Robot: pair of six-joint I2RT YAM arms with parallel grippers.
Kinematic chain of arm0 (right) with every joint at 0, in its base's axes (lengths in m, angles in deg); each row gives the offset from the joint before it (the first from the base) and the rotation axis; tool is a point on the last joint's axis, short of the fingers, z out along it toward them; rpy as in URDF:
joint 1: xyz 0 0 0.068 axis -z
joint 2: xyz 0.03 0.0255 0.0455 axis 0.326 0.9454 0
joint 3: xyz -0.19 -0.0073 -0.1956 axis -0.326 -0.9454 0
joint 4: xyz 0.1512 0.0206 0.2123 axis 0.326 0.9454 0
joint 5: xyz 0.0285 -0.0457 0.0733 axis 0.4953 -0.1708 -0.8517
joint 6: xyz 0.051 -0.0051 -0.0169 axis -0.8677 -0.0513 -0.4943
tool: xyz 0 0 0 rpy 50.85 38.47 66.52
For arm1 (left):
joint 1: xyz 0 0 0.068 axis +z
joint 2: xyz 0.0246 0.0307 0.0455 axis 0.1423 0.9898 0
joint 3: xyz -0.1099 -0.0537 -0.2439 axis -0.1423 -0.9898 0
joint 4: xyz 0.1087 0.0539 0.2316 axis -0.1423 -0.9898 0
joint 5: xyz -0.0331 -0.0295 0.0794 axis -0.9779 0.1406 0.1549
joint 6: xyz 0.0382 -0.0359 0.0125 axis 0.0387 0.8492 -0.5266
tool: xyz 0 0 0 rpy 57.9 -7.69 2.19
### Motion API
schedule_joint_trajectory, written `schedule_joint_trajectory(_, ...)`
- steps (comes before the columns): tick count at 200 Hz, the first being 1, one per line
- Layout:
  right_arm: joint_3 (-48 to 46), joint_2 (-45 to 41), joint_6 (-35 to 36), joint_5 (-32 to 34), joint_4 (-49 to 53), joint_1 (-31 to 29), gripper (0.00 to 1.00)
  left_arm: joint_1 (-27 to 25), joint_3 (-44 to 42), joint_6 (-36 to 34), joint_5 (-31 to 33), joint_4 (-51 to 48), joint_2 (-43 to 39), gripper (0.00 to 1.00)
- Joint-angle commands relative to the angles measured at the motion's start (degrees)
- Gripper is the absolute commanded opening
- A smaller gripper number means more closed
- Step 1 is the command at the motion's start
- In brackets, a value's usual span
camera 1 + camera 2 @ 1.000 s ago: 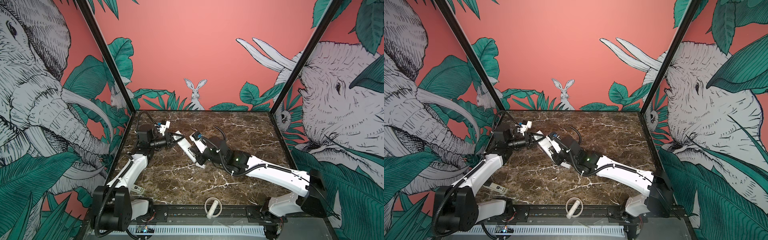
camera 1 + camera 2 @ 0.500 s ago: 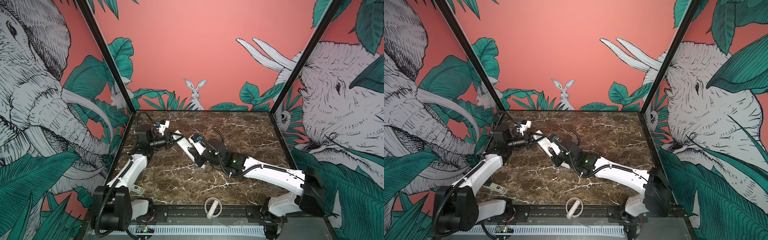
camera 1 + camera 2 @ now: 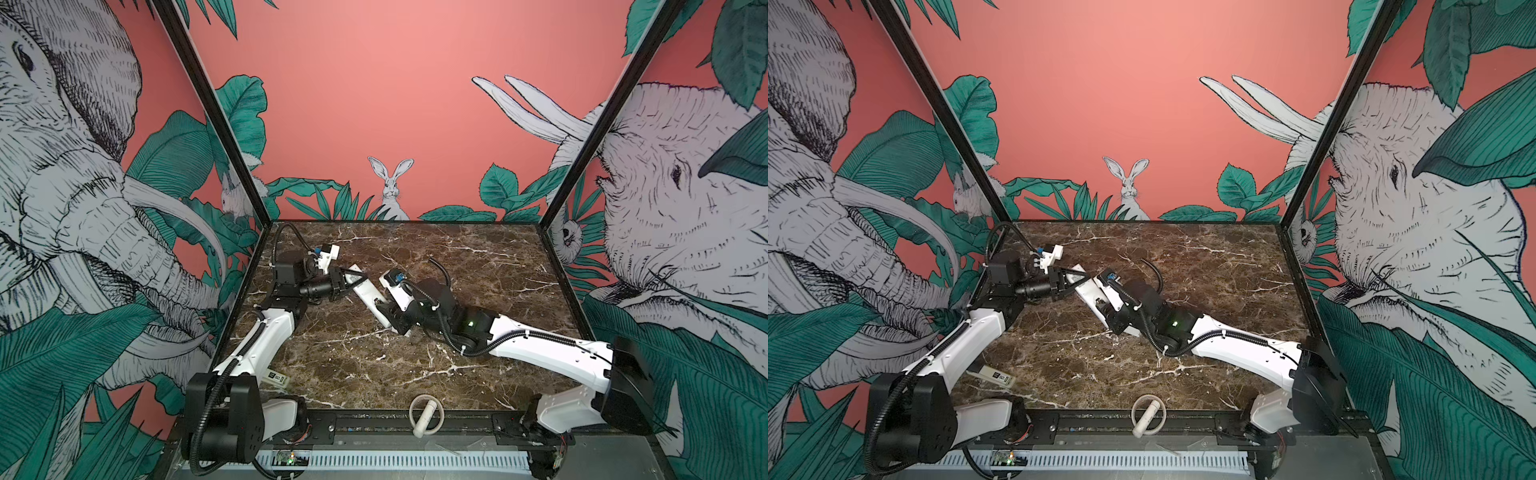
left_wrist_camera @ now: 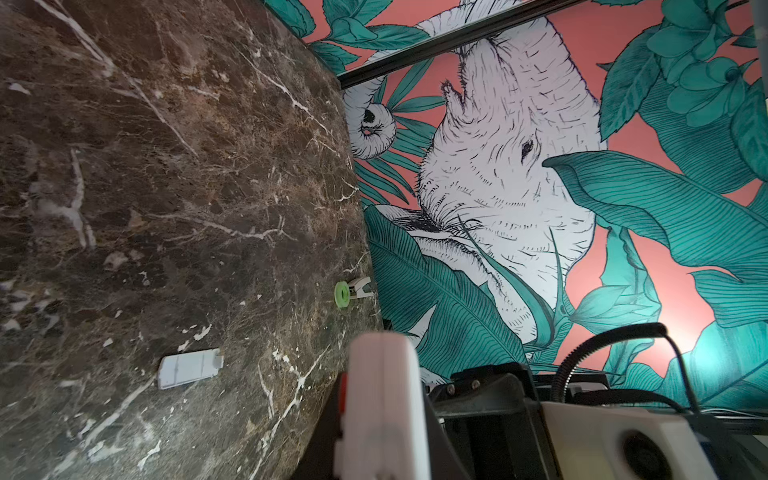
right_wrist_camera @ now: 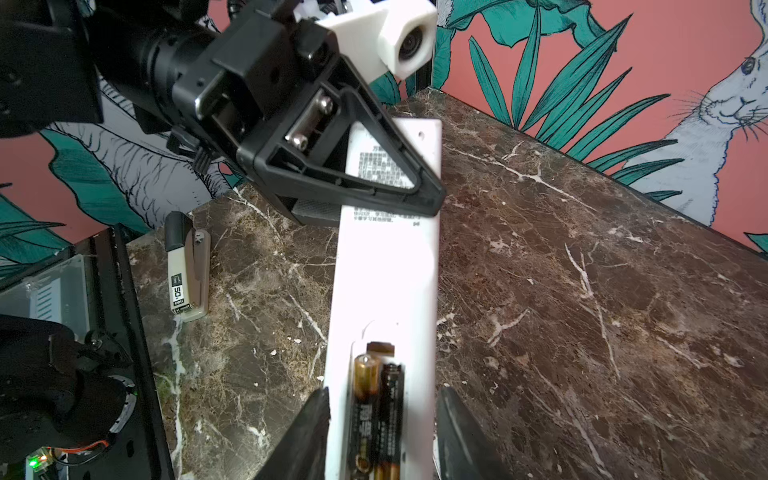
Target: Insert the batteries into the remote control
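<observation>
Right wrist view: the right gripper [image 5: 384, 392] now has its jaws parted, one dark finger on each side of the slim white rectangular remote control [image 5: 386, 270]. A second ago it was pinched shut. In both top views the remote control [image 3: 365, 291] [image 3: 1088, 293] and the left gripper [image 3: 353, 278] lie where they lay a second ago, and the right arm has barely shifted. The left gripper [image 5: 415, 203] is clamped on the remote's far end, its black triangular finger lying across the printed label.

Two slim dark batteries with yellowish marks [image 5: 376, 415] lie side by side in the open compartment at the remote's near end, between the right gripper's fingers.

On the brown marble tabletop [image 3: 374, 361], a small white and tan oblong item with a black end [image 5: 187, 270] lies near the left arm's base. A small plain white cover piece [image 4: 189, 368] lies flat on the marble, and a green ring on a white clip [image 4: 345, 294] sits by the table's edge. A white cylinder with a ring [image 3: 424, 415] rests on the front rail.

In both top views the right gripper [image 3: 384, 309] and its wrist camera hide the compartment and batteries.

The remote's long axis runs diagonally, from far left at the left gripper to nearer right at the right gripper. Its plain back faces up. In the left wrist view a red mark shows at its end [image 4: 382, 415].
</observation>
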Motion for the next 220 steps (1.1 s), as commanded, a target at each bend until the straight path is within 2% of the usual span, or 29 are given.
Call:
schedule_joint_trajectory(1, 1.87, -1.69, -0.27, 0.01, 0.90, 0.23, 0.44, 0.31, 1.80, -4.62, 0.57, -4.64, -2.36, 0.00)
schedule_joint_trajectory(14, 2.86, -1.52, -0.67, 0.21, 2.47, 0.28, 0.44, 0.29, 1.88, -5.43, 0.68, -5.39, -2.45, 0.00)
schedule_joint_trajectory(42, 5.87, -0.07, -0.89, -1.03, 7.00, 0.35, 0.30, 0.33, 2.11, -6.77, 1.04, -6.55, -2.52, 0.00)
schedule_joint_trajectory(86, 8.73, 2.99, -0.39, -3.13, 10.44, 0.40, 0.23, 0.31, 2.26, -7.08, 1.12, -6.66, -2.44, 0.00)
schedule_joint_trajectory(162, 13.27, 7.93, -0.13, -3.78, 13.72, 0.49, 0.24, 0.31, 2.68, -7.46, 0.95, -7.28, -2.91, 0.00)
schedule_joint_trajectory(220, 13.13, 8.42, -0.06, -2.99, 13.25, 0.68, 0.17, 0.31, 2.71, -7.48, 0.84, -7.32, -2.83, 0.00)
